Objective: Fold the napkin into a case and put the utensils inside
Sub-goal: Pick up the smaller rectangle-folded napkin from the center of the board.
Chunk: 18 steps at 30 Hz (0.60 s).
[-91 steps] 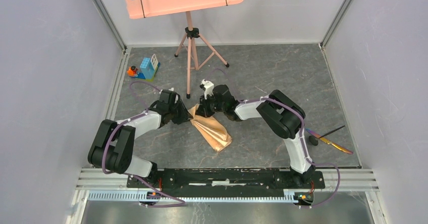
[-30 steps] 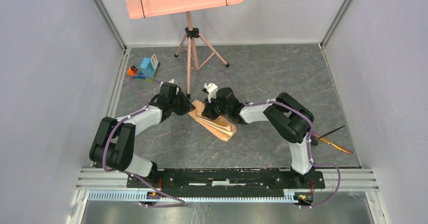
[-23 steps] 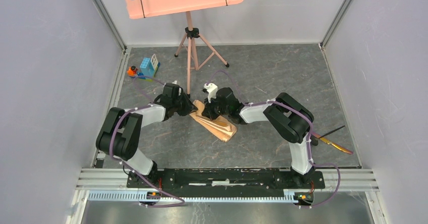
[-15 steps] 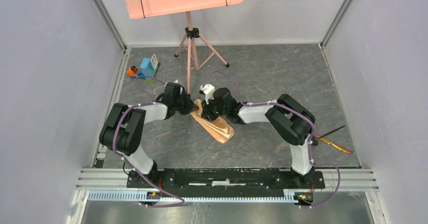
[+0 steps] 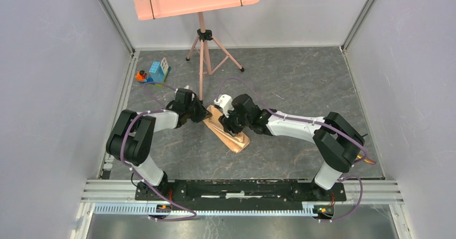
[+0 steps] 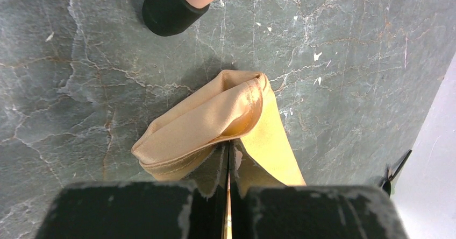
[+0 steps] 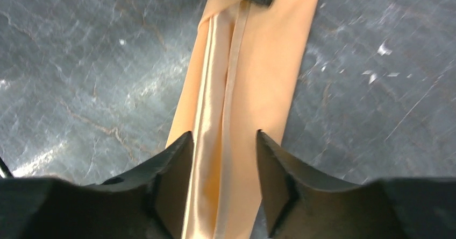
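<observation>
My left end effector [image 6: 227, 188] is pinched tight on the folded case [image 5: 236, 139] at its 11 o'clock end; my right end effector [image 7: 223, 158] stands wide over its middle.

The left arm [image 5: 161, 120] and the right arm [image 5: 296, 127] are built from white shells joined by bulky black joint housings. Along them purple cables [image 5: 125, 136] are strung in loose loops. The left claw [image 6: 228, 190] and the right claw [image 7: 223, 158] are fitted with matte black fingers [image 7: 175, 180].

left end effector [image 6: 227, 191]: pinched shut on napkin [image 6: 215, 115] edge | black stand foot [image 6: 168, 14]: beyond, apart
</observation>
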Tool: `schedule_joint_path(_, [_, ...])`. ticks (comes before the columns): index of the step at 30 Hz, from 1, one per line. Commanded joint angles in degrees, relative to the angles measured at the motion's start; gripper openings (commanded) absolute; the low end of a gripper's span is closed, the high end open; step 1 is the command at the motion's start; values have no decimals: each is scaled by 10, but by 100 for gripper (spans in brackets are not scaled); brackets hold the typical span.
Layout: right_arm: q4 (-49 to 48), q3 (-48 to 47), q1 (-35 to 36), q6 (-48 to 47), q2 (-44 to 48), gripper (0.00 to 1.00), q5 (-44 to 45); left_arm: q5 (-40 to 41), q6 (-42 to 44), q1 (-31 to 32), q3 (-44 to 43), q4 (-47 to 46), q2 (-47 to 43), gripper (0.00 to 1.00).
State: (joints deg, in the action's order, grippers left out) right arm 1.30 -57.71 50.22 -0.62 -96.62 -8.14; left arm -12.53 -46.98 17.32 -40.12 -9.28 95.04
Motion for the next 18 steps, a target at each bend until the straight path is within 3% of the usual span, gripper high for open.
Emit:
schedule_joint_path(1, [33, 5, 10, -12, 0, 49, 7, 49, -10, -4, 25, 56, 11, 2])
schedule_joint_path(10, [16, 25, 43, 5, -10, 56, 35, 64, -23, -4, 25, 71, 1, 2])
schedule_joint_path(18, [18, 24, 92, 32, -35, 68, 140, 65, -25, -4, 23, 74, 1, 2])
